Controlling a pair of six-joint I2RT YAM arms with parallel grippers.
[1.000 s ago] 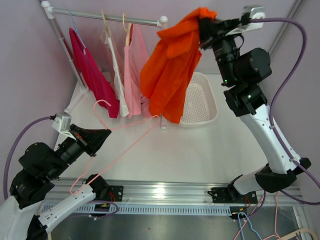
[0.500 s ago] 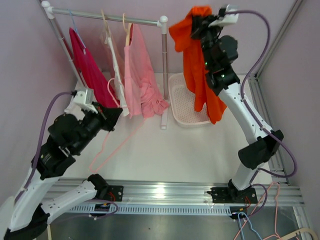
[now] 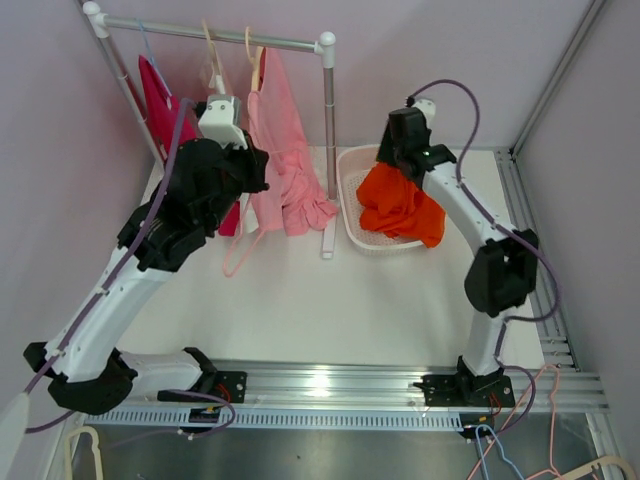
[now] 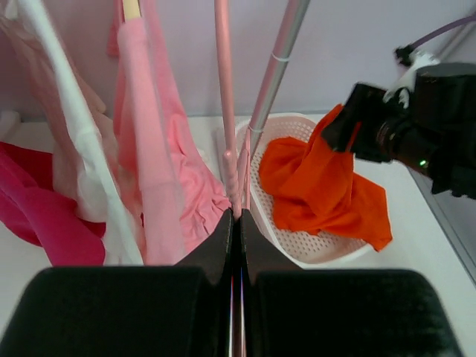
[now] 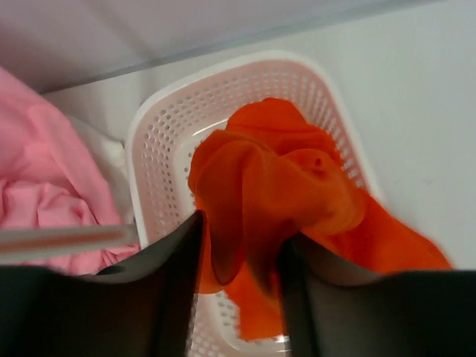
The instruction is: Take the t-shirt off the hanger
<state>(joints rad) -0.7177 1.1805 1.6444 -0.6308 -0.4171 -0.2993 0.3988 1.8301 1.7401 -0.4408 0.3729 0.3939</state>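
The orange t-shirt (image 3: 400,205) lies crumpled in the white perforated basket (image 3: 350,228), one edge spilling over the right rim. My right gripper (image 3: 401,165) hangs just above it. In the right wrist view the right gripper (image 5: 242,230) is open, its fingers apart, with folds of the t-shirt (image 5: 282,178) loose between them over the basket (image 5: 163,141). My left gripper (image 4: 238,216) is shut on the bare pink hanger (image 4: 223,111), held up beside the rack. The hanger (image 3: 240,255) dangles below the left gripper (image 3: 255,170).
A clothes rack (image 3: 215,35) at the back left carries a magenta garment (image 3: 160,105), a white one and a pink one (image 3: 285,165) on hangers. Its upright pole (image 3: 327,140) stands between the left gripper and the basket. Walls close in on the left and behind.
The right arm swung down from high up, lowered the t-shirt into the basket and opened its fingers. The left arm lifted the bare hanger up toward the rack.
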